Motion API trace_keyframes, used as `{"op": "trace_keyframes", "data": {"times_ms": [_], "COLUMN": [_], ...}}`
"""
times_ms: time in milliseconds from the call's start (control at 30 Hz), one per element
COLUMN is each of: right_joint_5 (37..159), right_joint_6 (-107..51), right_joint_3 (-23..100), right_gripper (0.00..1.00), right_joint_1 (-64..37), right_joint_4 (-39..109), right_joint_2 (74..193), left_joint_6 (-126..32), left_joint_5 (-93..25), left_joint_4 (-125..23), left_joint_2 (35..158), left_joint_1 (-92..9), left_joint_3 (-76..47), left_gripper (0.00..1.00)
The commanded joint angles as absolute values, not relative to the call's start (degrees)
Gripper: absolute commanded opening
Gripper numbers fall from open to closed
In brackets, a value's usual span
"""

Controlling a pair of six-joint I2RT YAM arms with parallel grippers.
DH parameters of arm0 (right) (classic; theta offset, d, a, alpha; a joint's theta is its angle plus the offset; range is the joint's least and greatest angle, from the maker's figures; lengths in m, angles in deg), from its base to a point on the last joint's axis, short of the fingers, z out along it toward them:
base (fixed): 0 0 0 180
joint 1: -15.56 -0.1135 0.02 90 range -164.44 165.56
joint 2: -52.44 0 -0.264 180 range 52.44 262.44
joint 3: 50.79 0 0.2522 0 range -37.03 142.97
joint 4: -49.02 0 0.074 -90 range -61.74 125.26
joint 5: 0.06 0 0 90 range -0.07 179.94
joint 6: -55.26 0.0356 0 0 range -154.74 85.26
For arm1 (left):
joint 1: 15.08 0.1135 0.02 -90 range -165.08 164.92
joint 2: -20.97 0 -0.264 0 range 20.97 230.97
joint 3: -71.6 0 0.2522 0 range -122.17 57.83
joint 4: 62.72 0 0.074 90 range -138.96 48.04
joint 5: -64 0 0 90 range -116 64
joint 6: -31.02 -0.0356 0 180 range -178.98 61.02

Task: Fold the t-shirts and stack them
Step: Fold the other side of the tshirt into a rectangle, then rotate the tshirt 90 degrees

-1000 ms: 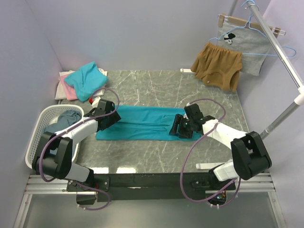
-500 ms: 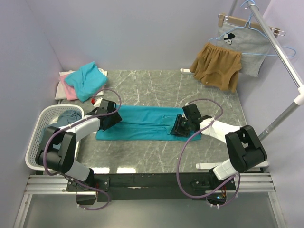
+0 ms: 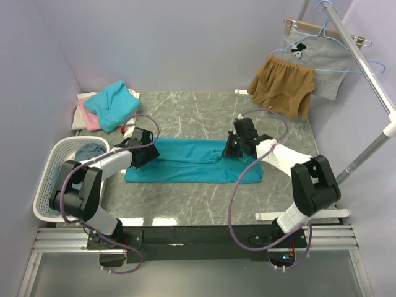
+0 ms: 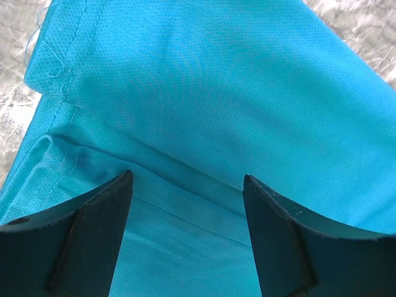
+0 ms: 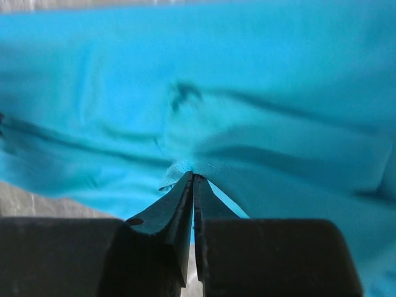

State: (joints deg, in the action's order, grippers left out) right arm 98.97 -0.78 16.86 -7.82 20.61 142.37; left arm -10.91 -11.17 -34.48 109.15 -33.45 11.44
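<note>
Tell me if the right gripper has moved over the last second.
Yes. The right gripper has shifted toward the far edge of the table, closer to the brown shorts, and pinches the teal shirt.

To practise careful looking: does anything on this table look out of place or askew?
A crumpled teal cotton t-shirt at the marbled grey table's far-left corner lies bunched over the pink t-shirt, not folded flat. On the long folded teal t-shirt mid-table, a small pucker stands up, pinched between the right arm's shut fingers.
</note>
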Motion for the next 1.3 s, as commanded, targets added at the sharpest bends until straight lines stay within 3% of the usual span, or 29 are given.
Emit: {"op": "trace_keyframes", "data": {"times_ms": [0,200,233,267,567,800,1033,1267], "right_joint_5": [95.4,81.3,78.9,75.9,73.7,81.2,87.0,87.7], "right_joint_6": [-4.1,-9.5,-10.0,-10.8,-8.7,-5.6,-4.7,-4.8], "right_joint_3": [25.0,36.0,37.5,37.9,29.8,20.2,16.7,21.7], "right_gripper": [0.10,0.52,0.66,0.69,0.71,0.71,0.71,0.71], "right_joint_1": [-8.0,-7.6,-7.3,-7.2,-6.1,-3.0,-1.1,-0.9], "right_joint_4": [17.6,11.6,11.0,10.4,8.8,11.4,15.9,13.9], "right_joint_2": [148.1,156.6,156.5,156.1,144.7,140.6,144.2,153.4], "left_joint_6": [-12.4,-12.8,-12.9,-13.0,-14.5,-17.6,-20.5,-20.6], "left_joint_5": [-10.9,-11.3,-11.3,-11.2,-10.6,-11.9,-26.3,-26.6], "left_joint_4": [-35.2,-34.5,-34.5,-34.3,-35.8,-36.6,-41.1,-38.6], "left_joint_2": [110.1,112.1,112.3,112.6,109.5,110.3,119.9,128.0], "left_joint_1": [-33.7,-33.7,-33.7,-33.7,-34.1,-34.1,-34.5,-36.1], "left_joint_3": [9.2,8.4,8.4,8.2,6.5,0.4,-5.1,-7.3], "left_gripper": [0.77,0.77,0.77,0.77,0.77,0.80,0.75,0.75]}}
